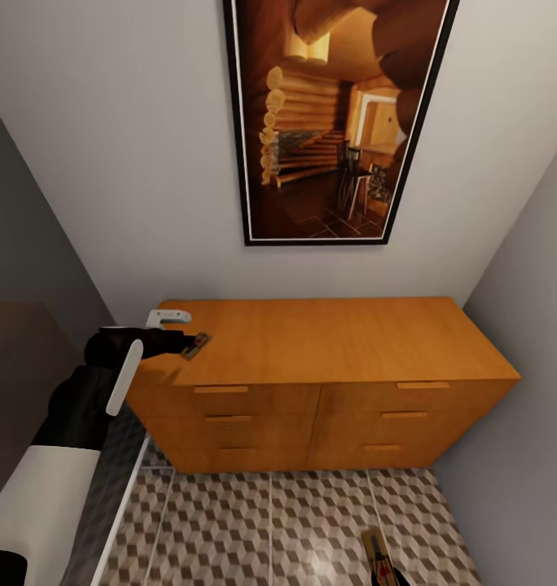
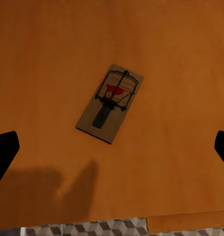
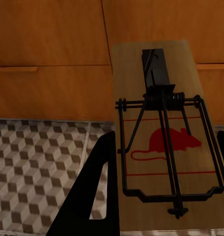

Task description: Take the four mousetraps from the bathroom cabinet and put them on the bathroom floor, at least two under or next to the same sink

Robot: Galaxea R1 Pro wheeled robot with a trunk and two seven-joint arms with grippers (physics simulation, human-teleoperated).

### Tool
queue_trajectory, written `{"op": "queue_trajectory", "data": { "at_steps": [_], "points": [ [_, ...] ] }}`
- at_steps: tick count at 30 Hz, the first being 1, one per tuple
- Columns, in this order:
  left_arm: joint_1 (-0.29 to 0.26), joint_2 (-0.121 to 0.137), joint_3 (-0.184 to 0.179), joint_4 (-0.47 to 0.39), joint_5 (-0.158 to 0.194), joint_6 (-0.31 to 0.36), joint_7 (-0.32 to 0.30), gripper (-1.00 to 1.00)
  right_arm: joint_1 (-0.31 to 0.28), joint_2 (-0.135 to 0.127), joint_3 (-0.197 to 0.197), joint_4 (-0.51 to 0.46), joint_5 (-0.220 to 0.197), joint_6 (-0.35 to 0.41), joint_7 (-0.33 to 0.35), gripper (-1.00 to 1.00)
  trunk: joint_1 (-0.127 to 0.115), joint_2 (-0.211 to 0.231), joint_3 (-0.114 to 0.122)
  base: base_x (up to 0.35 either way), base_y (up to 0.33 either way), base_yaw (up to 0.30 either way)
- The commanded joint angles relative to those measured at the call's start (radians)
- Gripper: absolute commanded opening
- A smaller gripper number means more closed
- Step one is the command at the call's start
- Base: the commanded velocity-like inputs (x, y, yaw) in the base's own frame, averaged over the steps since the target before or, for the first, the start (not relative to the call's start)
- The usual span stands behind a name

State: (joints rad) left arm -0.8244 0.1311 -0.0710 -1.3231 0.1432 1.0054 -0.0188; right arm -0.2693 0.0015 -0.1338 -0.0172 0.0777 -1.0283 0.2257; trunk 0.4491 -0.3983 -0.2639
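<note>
The orange-brown cabinet (image 1: 335,342) stands against the wall, all its drawers closed. One mousetrap (image 1: 195,345) lies flat on its top near the left front corner. My left gripper (image 1: 179,343) hovers open just above that mousetrap (image 2: 110,102), its dark fingertips (image 2: 4,152) spread wide to either side. High over the cube-patterned bathroom floor (image 1: 270,521), my right gripper (image 1: 384,566) is shut on a second mousetrap (image 1: 379,553). In the right wrist view this mousetrap (image 3: 163,142) shows a red mouse print and a wire bar, with one finger (image 3: 92,191) beside it. The bathroom sink is out of view.
Grey walls close in on both sides of the cabinet, forming a narrow alcove. A large framed picture (image 1: 335,122) hangs above it. A white edge (image 1: 124,505) runs along the floor at the left, under my left arm.
</note>
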Motion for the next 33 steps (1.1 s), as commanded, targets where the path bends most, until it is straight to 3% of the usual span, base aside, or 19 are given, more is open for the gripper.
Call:
{"op": "queue_trajectory", "data": {
  "at_steps": [1,8,33],
  "points": [
    [-0.001,0.001,-0.001,0.0,0.001,0.004,-0.001,1.0,-0.001,0.0,-0.009,0.0,0.007,-0.003,0.003,-1.0,0.001,-0.002,-0.002,0.23,0.0,0.0],
    [-0.001,0.001,-0.001,0.003,0.001,0.004,-0.001,1.0,-0.001,0.0,-0.009,0.0,0.007,-0.003,0.003,-1.0,0.001,-0.002,-0.002,0.162,0.0,0.0],
    [-0.001,0.002,-0.001,0.005,0.001,0.004,-0.001,1.0,-0.001,0.0,-0.009,0.0,0.007,-0.003,0.003,-1.0,0.001,-0.002,-0.012,0.005,0.0,0.0]
  ]
}}
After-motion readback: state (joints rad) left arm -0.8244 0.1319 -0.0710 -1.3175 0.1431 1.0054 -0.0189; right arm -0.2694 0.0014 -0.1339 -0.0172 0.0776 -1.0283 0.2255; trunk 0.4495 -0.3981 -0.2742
